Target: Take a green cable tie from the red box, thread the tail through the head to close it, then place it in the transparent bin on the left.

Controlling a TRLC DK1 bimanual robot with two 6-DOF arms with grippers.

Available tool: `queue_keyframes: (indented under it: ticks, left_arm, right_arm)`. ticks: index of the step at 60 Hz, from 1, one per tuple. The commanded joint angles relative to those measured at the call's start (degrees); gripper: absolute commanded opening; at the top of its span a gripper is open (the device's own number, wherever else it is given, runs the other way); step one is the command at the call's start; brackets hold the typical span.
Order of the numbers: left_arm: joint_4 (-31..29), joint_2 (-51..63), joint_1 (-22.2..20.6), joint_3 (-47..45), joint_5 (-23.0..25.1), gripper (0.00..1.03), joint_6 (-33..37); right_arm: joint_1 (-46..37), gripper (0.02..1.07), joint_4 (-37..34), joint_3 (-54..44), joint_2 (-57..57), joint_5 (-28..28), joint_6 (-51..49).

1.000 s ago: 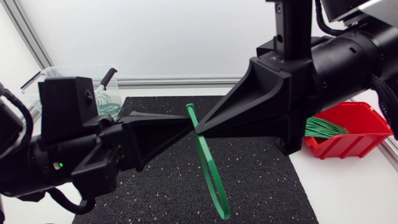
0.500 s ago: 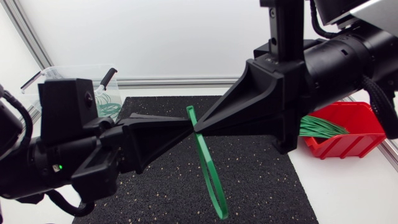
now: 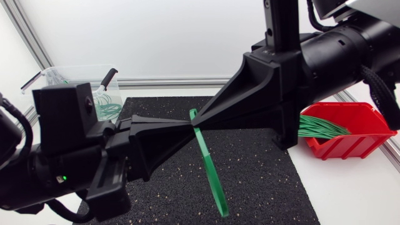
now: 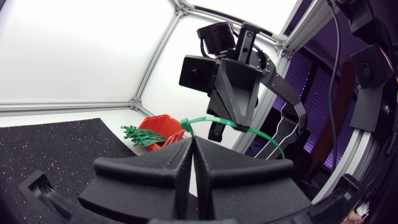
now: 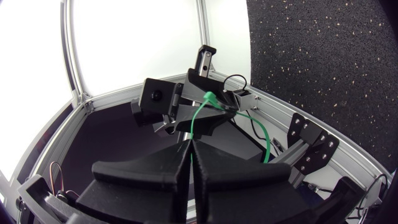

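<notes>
The green cable tie (image 3: 209, 165) hangs looped over the middle of the counter, its long axis dropping nearward from its top end, where the left gripper (image 3: 186, 124) and the right gripper (image 3: 202, 122) meet tip to tip, each pinching it, with the bin (image 3: 69, 67) at far left.

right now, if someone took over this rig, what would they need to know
Grippers: the left gripper is shut on one end of the green cable tie, and the right gripper is shut on the other end. They sit tip to tip above the black mat.
Tie: it bows out in a loop from where the tips meet.
Done: one tie is out of the red box, which holds more.
Unclear: whether the tail is through the head.
Left: finish closing it, then put it in the transparent bin, which already holds green ties.
</notes>
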Motion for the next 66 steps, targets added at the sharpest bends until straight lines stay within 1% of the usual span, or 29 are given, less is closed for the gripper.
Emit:
queue_keyframes:
  ticks: [1, 4, 10, 17, 36, 51, 66]
  left_arm:
    - [0.5, -1.5, -2.1, 1.3, -0.2, 0.04, 2.8]
    - [0.4, -1.8, -2.9, 1.5, -1.0, 0.04, 3.3]
    - [0.1, -2.1, -2.8, 1.9, -1.8, 0.04, 3.5]
    - [-0.1, -2.2, -1.9, 2.4, -1.8, 0.04, 3.5]
    - [-1.3, -3.5, -1.7, 3.4, -1.8, 0.04, 3.6]
    - [-2.8, -3.8, -3.2, 4.0, -2.2, 0.04, 4.0]
    - [-2.8, -3.7, -4.3, 3.4, -2.6, 0.04, 4.4]
  right_arm:
    - [0.0, 0.08, -0.3, 0.8, 1.2, 1.1, 1.3]
    - [-0.1, 0.08, -0.3, 0.5, 1.5, 1.5, 1.3]
    - [-0.1, 0.08, -0.3, -0.4, 1.3, 1.6, 1.3]
    - [-0.3, 0.08, -0.3, -1.7, 0.2, 1.8, 1.3]
    - [-1.0, 0.08, -0.2, -2.8, -0.4, 2.0, 1.3]
    - [-1.0, 0.08, -0.9, -0.2, -1.6, 2.3, 1.4]
    - [-0.8, 0.08, -0.7, -0.1, -1.1, 2.9, 1.4]
